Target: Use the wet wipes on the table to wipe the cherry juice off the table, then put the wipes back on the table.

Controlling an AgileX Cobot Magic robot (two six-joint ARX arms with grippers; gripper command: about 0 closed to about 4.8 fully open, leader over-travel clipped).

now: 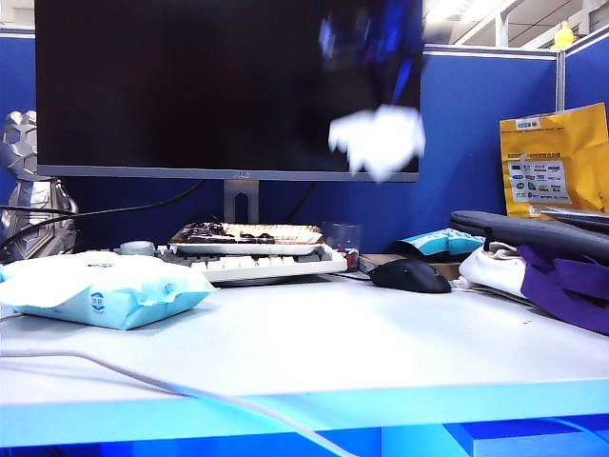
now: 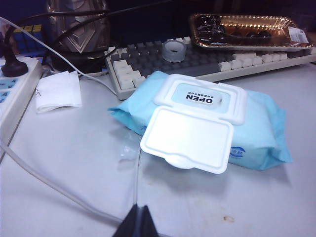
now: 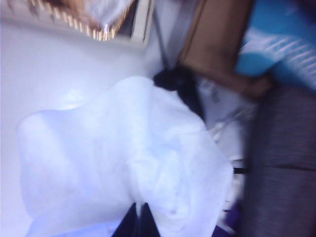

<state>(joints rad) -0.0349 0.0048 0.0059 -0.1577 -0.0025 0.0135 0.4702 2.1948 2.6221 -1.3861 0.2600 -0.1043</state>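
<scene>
While blurred high before the monitor (image 1: 226,86), far right: right gripper (image 3: 138,217) pinched shut on the wet wipes (image 1: 379,139), hanging well above the table (image 1: 314,343). Left gripper (image 2: 139,222) low at the near left, jaws together, empty, near the light-blue pack (image 2: 207,123), lid open.

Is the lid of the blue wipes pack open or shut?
Open: on the blue wipes pack, the white lid is flipped back flat, showing the OPEN label.

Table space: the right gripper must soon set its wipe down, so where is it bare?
The table is bare between the wipes pack and mouse. Keyboard and purple cloth crowd the back and right. Right gripper holds the wet wipe aloft.
</scene>
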